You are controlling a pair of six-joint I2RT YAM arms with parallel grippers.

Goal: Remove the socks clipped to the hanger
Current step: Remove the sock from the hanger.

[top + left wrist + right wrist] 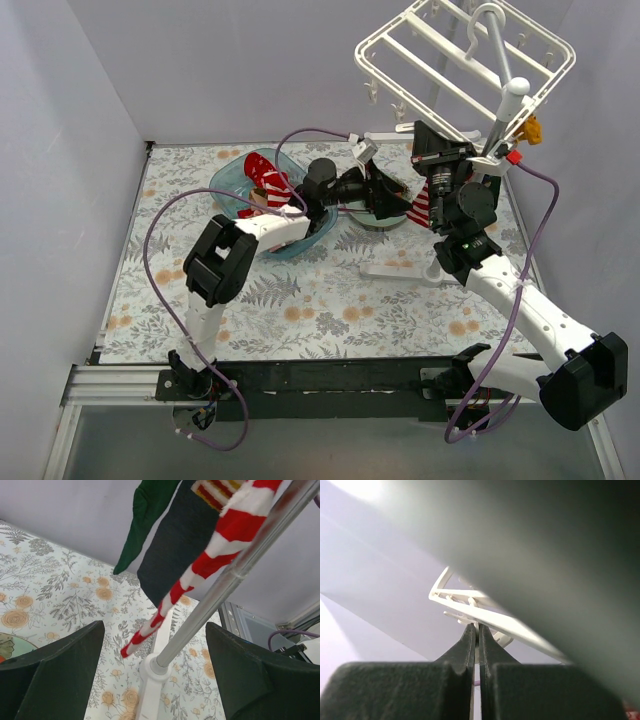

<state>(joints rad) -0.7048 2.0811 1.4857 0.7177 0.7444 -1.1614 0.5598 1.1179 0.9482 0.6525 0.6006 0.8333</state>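
Note:
The white hanger (465, 55) hangs high on a grey pole (505, 115) at the back right. A red-and-white striped sock (420, 205) dangles from it, with a dark navy sock (175, 545) and a green one (142, 520) beside it in the left wrist view. My left gripper (388, 195) is open just left of the striped sock (220, 545), nothing between its fingers (60, 670). My right gripper (435, 145) reaches up under the hanger (470, 607). It (478, 627) is shut, its tips pinching a small white clip below a bar.
A blue translucent tub (232, 178) at the back left holds red socks (268, 180). The pole (235, 575) rises from a white base (150, 680) on the floral mat between the arms. A dark blurred shape fills the upper right of the right wrist view.

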